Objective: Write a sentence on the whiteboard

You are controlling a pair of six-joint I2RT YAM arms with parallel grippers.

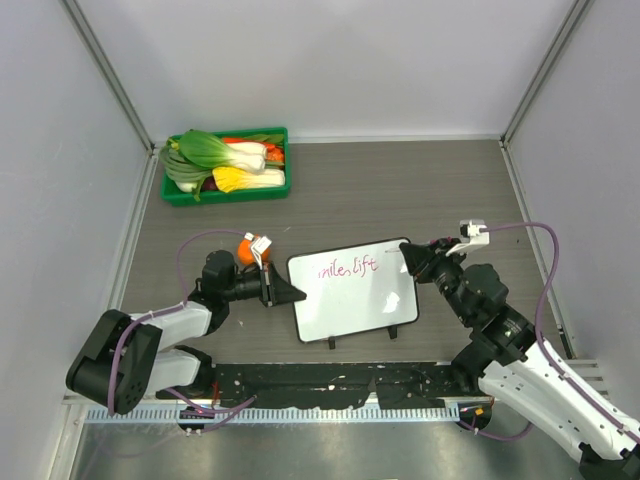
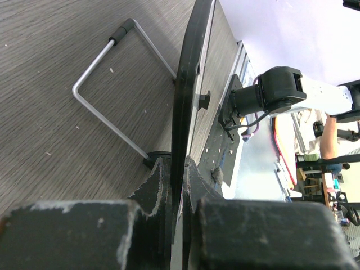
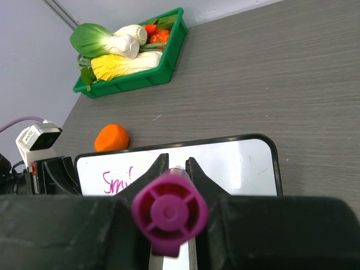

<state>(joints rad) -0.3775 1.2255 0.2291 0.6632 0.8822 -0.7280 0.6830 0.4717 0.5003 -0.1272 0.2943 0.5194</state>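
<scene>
The whiteboard [image 1: 362, 300] stands tilted on the table, black-framed, between the two arms. The sentence [image 1: 347, 268] runs in pink script along its top; "Smi" of the sentence [image 3: 115, 179] shows in the right wrist view. My left gripper [image 1: 298, 293] is shut on the board's left edge; the jaws pinch the black frame of the whiteboard [image 2: 188, 84], with my left gripper [image 2: 177, 163] around it. My right gripper [image 1: 412, 258] sits at the board's upper right corner, shut on a magenta marker [image 3: 169, 211]. Its tip is sticking out past my right gripper [image 3: 176, 164], over the whiteboard [image 3: 242, 169].
A green tray [image 1: 225, 196] of toy vegetables stands at the back left, the same green tray [image 3: 169, 67] showing in the right wrist view. An orange ball [image 1: 245, 252] lies just behind the left wrist. A wire stand [image 2: 107, 50] props the board from behind. Grey walls enclose the table.
</scene>
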